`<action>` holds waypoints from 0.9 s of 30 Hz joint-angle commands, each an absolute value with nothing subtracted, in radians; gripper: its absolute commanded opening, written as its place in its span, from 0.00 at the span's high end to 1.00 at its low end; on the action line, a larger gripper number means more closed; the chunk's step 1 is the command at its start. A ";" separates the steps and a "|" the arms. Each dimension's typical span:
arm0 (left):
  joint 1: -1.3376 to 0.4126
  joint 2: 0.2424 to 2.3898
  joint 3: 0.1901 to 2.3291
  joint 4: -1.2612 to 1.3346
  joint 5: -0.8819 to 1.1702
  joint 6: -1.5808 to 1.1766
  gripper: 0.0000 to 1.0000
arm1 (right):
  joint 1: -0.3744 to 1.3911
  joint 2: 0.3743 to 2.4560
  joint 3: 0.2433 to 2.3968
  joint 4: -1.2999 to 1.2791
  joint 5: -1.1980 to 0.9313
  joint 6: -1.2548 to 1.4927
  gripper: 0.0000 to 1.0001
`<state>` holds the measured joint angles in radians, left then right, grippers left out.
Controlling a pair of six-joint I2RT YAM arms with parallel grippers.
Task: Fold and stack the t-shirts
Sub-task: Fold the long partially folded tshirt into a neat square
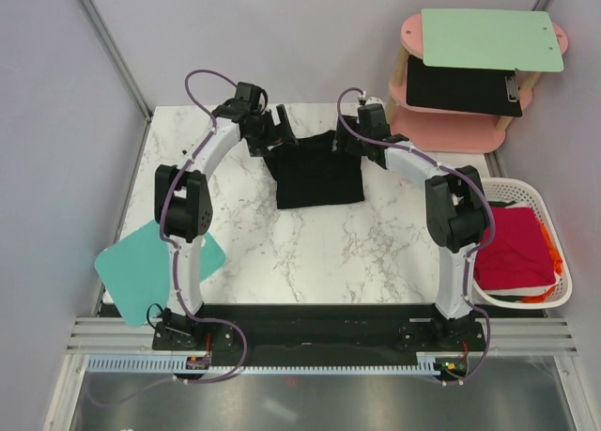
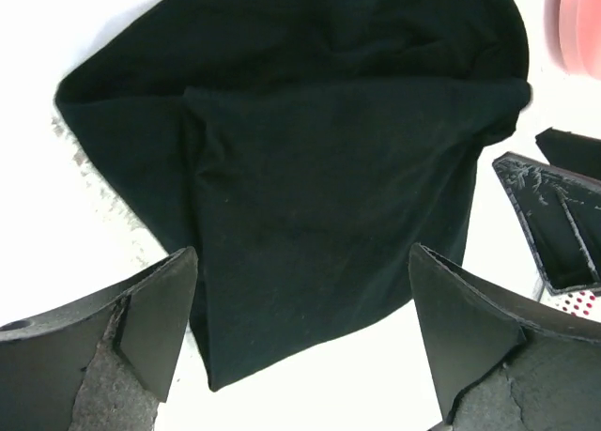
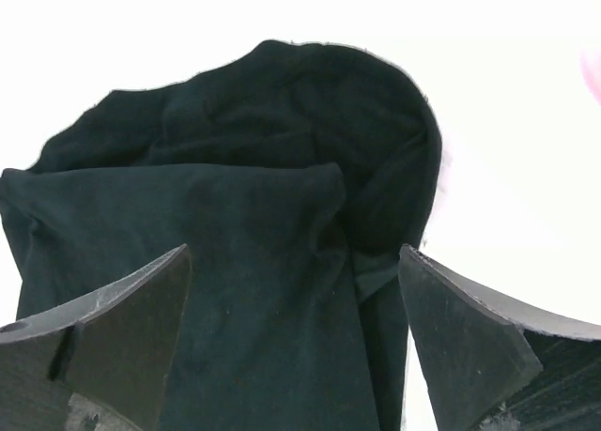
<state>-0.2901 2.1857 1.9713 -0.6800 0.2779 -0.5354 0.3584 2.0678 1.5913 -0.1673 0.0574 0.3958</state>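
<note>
Toward the far edge of the white marble tabletop (image 1: 282, 253), the soft, limp, part-folded black cloth t-shirt (image 1: 319, 176) probably wants pinching at its far corners, where the left gripper (image 1: 278, 129) and right gripper (image 1: 345, 140) hover, jaws apart.

There the black shirt (image 1: 317, 173) lay, folded into a rumpled rectangle at the table's (image 1: 310, 253) far middle; red shirt (image 1: 515, 248) sat bunched in the basket (image 1: 526, 185) at right, orange fabric (image 1: 556, 260) peeking out beside it

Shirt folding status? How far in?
Early. Done: the black t-shirt lies on the table, folded into a rough rectangle. In hand: left gripper and right gripper hover open at its far corners, gripping nothing. Left: red t-shirt and orange fabric sit in the basket; no stack yet.
</note>
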 commanded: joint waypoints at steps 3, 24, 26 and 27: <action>-0.290 2.019 1.850 -0.640 0.302 -0.499 0.00 | 0.357 1.835 1.395 0.113 0.106 0.390 0.02; -0.351 1.597 1.226 -0.481 0.181 -0.505 0.02 | 0.356 2.313 1.837 -0.116 0.038 0.362 1.00; -0.351 1.562 1.221 -0.506 0.149 -0.499 0.02 | 0.354 2.397 1.946 -0.169 0.055 0.357 1.00; -0.350 1.552 1.218 -0.538 0.132 -0.492 0.02 | 0.354 2.414 1.969 -0.176 0.052 0.350 1.00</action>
<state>-0.3546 1.6451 1.2209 -0.4915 0.2085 -0.5316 0.3550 2.3356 1.7893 -0.1005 0.0017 0.3695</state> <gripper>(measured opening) 0.979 0.007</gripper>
